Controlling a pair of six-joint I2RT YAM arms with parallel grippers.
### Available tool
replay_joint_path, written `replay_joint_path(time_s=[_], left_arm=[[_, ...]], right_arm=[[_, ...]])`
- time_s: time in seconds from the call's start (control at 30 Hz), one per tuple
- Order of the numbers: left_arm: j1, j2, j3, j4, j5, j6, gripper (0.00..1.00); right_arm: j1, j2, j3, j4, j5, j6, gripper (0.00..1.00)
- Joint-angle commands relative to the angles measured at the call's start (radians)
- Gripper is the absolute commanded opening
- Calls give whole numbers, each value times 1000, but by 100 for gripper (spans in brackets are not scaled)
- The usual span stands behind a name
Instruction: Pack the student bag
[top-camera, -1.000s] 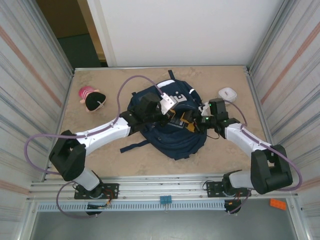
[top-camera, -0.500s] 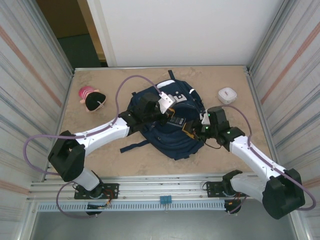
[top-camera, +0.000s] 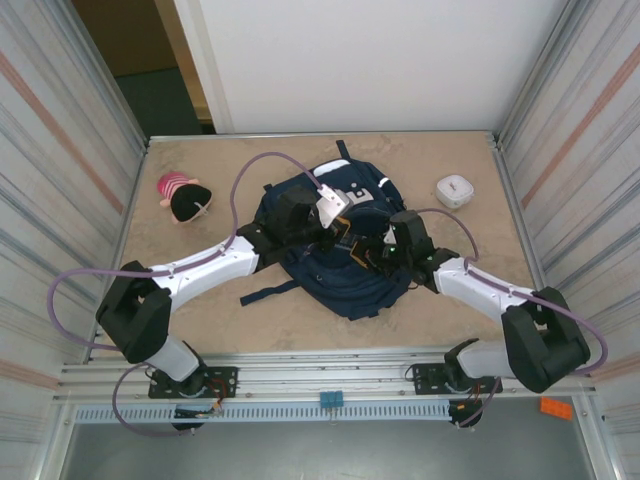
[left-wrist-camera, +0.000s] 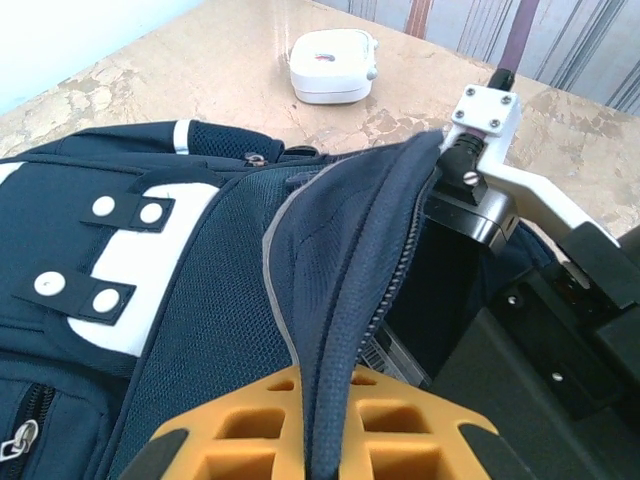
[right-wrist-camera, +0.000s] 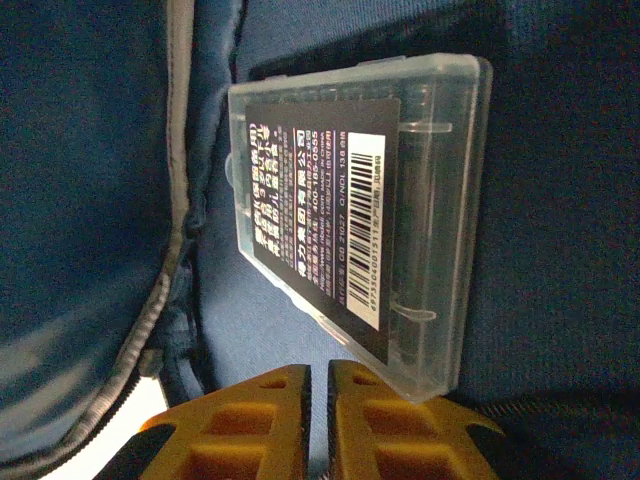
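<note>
A sandy table (top-camera: 200, 300) seen from above. At the far left lies a small plush toy (top-camera: 183, 198), pink-striped and black. Right of it, in the middle of the table, the navy student bag (top-camera: 340, 285) lies flat, white patches facing up. The left gripper (left-wrist-camera: 325, 440) reaches over the bag from the left, its orange jaws clamped on the raised zip edge of the opening and holding that flap up. Under the flap, a clear plastic case (right-wrist-camera: 365, 220) with a black barcode label lies flat on the navy fabric. The right gripper (right-wrist-camera: 318, 400) sits just beside the case's near end, jaws closed together with nothing between them. Far right, apart from the bag, rests a small white box (top-camera: 454, 189).
</note>
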Motion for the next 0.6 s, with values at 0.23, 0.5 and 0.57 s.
replay_joint_path(time_s=[0.23,0.5,0.57], left_arm=[[-2,-92,-26,110,56,5,10],[0,-93,-32,97,23,7,15],[2,-86,-36,92,20,9,15]], right_arm=[[-61,82,82,126,99,-39,8],[-68,-80,33,31,85,-103,31],[-67,-166,-11,-12,80,-114,38]])
